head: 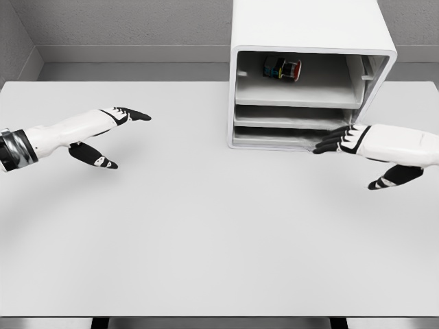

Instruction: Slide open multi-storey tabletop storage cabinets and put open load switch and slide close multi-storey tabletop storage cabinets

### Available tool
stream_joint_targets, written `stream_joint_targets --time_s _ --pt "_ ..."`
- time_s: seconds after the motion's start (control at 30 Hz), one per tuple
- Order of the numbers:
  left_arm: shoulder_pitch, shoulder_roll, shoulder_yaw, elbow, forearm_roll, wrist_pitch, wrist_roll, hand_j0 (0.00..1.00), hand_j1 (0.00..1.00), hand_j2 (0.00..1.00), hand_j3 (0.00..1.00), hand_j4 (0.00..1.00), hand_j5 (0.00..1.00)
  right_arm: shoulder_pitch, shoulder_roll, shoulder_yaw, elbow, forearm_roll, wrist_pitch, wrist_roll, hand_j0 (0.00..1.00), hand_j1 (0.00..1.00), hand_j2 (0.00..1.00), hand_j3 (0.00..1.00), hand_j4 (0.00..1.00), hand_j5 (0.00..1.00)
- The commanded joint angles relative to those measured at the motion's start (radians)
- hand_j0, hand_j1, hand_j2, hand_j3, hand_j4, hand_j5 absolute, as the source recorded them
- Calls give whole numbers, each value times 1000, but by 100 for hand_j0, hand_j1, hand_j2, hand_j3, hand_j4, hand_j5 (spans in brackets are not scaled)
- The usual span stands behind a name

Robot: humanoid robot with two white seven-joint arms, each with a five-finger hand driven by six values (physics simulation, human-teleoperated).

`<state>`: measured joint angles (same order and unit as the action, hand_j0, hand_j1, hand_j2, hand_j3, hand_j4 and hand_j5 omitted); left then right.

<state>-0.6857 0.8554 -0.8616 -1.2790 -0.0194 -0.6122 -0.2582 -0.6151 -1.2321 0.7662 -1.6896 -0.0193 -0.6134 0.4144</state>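
From the head view, the right hand (357, 140) reaches in from the right with fingers extended and loosely spread, its dark fingertips (328, 145) touching the lower front edge of the white storage cabinet (309, 34); it grips nothing. The left hand (103, 133) hovers flat and relaxed over the white surface (206, 240), well apart from the cabinet, holding nothing. The load switch (282, 68) lies on the cabinet's top shelf; the lower shelves look bare.
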Motion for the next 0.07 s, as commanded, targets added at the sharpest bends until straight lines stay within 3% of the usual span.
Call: stream_joint_targets --time_s 0.0,0.03 --pt "0 1 1 0 7 1 0 100 100 100 100 100 100 -2 -90 -5 -18 -8 3 -14 100 100 100 100 100 100" --pt "0 1 1 0 7 1 0 100 100 100 100 100 100 -2 -98 -8 -18 -10 3 -22 100 100 100 100 100 100"
